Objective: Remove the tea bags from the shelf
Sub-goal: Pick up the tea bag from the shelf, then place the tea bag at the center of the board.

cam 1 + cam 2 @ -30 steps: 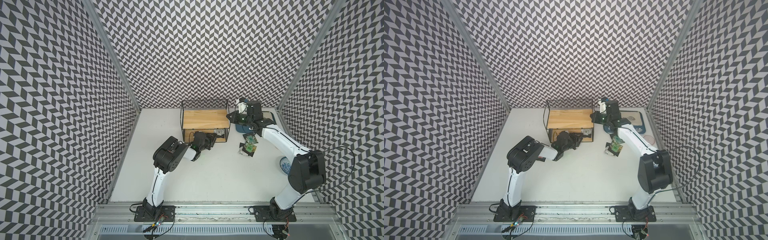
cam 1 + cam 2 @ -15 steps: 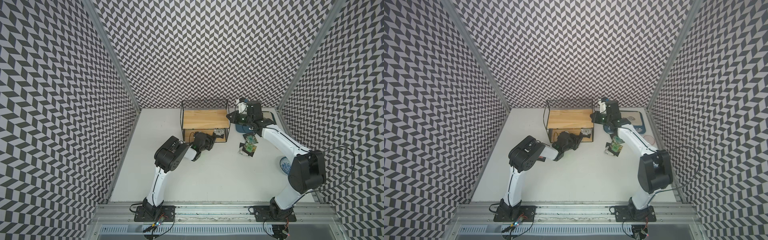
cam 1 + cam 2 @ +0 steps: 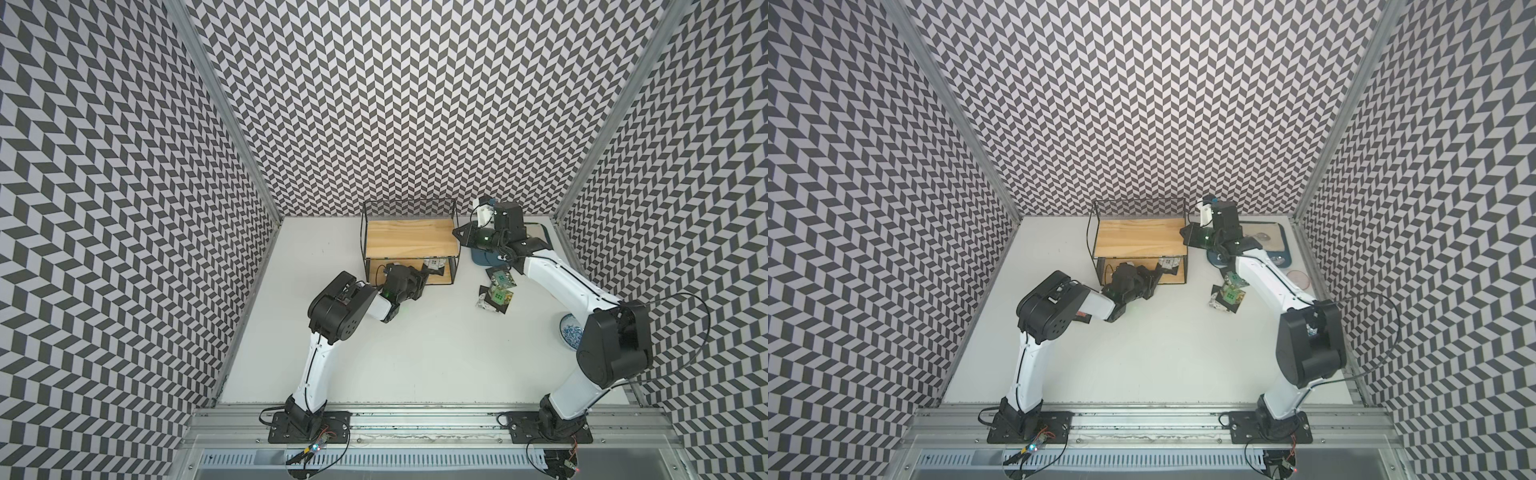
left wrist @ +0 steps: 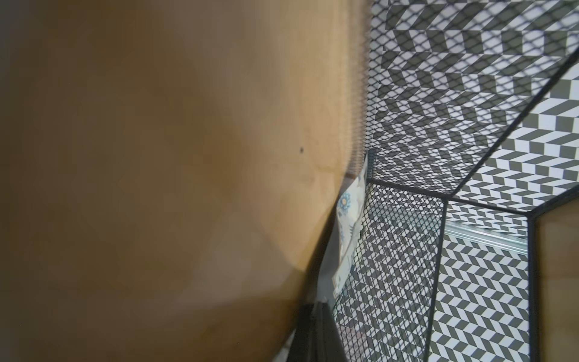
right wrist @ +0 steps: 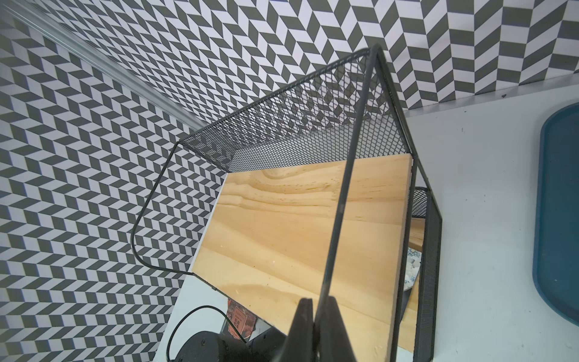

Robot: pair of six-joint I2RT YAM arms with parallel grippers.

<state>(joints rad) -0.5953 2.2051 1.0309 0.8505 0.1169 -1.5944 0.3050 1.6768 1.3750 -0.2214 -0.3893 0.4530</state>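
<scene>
On the table (image 3: 415, 353) in both top views, shelf (image 3: 409, 239), left gripper (image 3: 428, 272) closed in its lower tier at a tea bag (image 3: 434, 264), grip unclear, more tea bags (image 3: 496, 291) piled outside, left wrist, fingertips (image 4: 308, 338) together by its pale edge, right wrist, right gripper (image 5: 318, 302) pinching shelf wire.

Left gripper (image 3: 428, 273) is in the shelf's (image 3: 409, 239) lower tier. In both top views its jaws are too small to tell if they pinch the white tea bag (image 3: 435, 263). Lower board is mostly hidden under the upper one.
Left wrist view: the near board is a brown blur, jaws clipped at the frame edge, tea bag edge-on with its face unreadable.
Right gripper (image 5: 318, 302): jaws cut off by the frame edge.
Orange-red tea bag (image 5: 238, 322) is partly covered by the upper board.
Counter pile (image 3: 496, 291) overlaps, count unclear.
Blue tray (image 3: 482, 261) is partly behind the right arm.
</scene>
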